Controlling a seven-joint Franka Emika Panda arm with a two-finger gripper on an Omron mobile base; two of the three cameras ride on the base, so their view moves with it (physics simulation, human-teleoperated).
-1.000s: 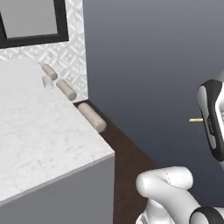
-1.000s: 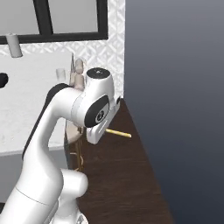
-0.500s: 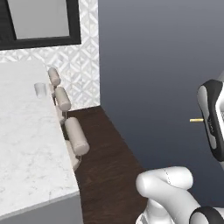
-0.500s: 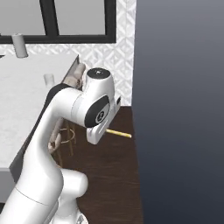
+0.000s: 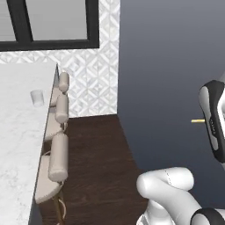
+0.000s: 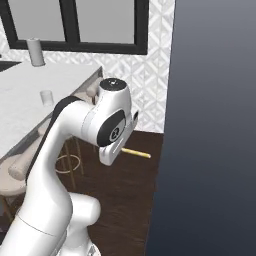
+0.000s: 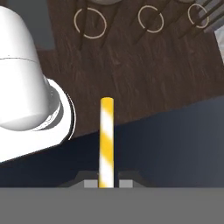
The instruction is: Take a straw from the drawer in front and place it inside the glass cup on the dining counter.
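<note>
Right now my tool (image 7: 107, 183) is pinched tight on the thin yellow-and-white striped straw (image 7: 106, 140), which runs straight out from between the fingers toward twelve o'clock in the hand view, over dark wood floor. So I judge the pickup done and the carry to the cup in hand. The small clear glass cup (image 5: 37, 97) stands on the long white marble-look table (image 5: 17, 145) at about nine o'clock in the left base view, well apart from me, with the round beige padded stools (image 5: 58, 151) lined along the table's edge. Next I must bring the straw over the cup, tip it upright and lower it in. The right base view shows the straw (image 6: 136, 152) sticking out sideways past my wrist, while the left base view catches just its tip (image 5: 197, 120).
</note>
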